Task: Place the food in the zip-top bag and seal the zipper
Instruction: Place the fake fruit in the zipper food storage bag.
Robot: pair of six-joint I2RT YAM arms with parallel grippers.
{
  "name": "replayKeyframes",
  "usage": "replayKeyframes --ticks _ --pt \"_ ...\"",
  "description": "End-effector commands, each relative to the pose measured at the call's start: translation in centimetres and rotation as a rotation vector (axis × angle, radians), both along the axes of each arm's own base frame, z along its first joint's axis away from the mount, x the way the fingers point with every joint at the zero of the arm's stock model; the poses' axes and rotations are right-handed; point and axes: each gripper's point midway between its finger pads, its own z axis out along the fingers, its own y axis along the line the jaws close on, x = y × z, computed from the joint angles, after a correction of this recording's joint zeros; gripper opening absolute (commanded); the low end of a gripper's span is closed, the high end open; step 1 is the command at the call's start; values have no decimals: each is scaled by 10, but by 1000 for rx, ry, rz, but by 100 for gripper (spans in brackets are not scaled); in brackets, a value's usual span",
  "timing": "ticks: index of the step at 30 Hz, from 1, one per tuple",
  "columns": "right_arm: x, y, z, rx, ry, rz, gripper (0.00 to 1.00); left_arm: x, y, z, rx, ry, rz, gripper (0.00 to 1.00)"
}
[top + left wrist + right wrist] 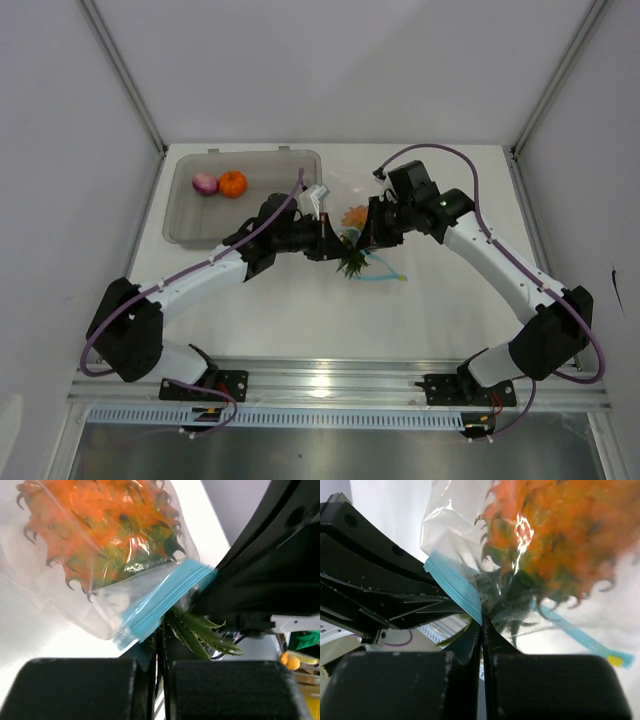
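Blue zipper [160,600] is clamped at its edge by left end effector [161,652] and right end effector [481,635], pineapple leaves [200,635] poking past, bare bench [300,310] nearer.

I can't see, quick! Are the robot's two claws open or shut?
Left gripper: shut, pinching the blue zipper.
Right gripper: shut, pinching the same zipper.

surface: white table [450,320] | on it: grey translucent tray [180,228], far-left corner
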Motion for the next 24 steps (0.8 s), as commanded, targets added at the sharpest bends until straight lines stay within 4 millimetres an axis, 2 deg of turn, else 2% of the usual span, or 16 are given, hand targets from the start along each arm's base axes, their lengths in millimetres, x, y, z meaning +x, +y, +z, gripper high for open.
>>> replayKeyframes --ticks 1,3,4,7,8,11,13,15,16,18,19,20,21,23,24 --pt "-6 16 20 93 -9 7 0 14 -23 65 -180 -138 2 1" --pt "-3 20 22 100 -7 13 0 14 -32 73 -203 -137 -44 1" --pt "-2 20 23 101 -11 13 0 14 -39 66 -182 -112 -79 1" --pt "2 19 39 105 -45 6 0 26 -37 46 -79 -120 -43 1" --pt "1 19 43 106 -49 6 0 32 -33 29 -43 -105 -5 1" --pt "1 19 48 114 -58 8 0 41 -34 13 -42 -51 30 1" --pt "2 20 44 106 -49 7 0 38 -43 15 -73 -32 -3 1" --pt "4 18 42 95 -48 0 0 31 -52 19 -100 -29 -61 15" --pt "4 17 43 93 -53 -3 0 28 -52 19 -92 -53 -75 25" --pt "7 11 45 87 -60 -14 0 20 -46 27 -83 -117 -76 69" --pt "7 8 47 86 -63 -20 0 18 -43 30 -67 -172 -86 94" --pt "8 5 47 81 -67 -25 0 11 -41 31 -54 -193 -99 100" --pt "10 1 47 81 -68 -38 0 7 -33 39 -44 -233 -83 99" --pt "11 -5 48 76 -76 -44 0 -1 -21 37 3 -253 -66 99" --pt "10 -7 47 74 -74 -47 0 -6 -11 50 -9 -290 -41 100"
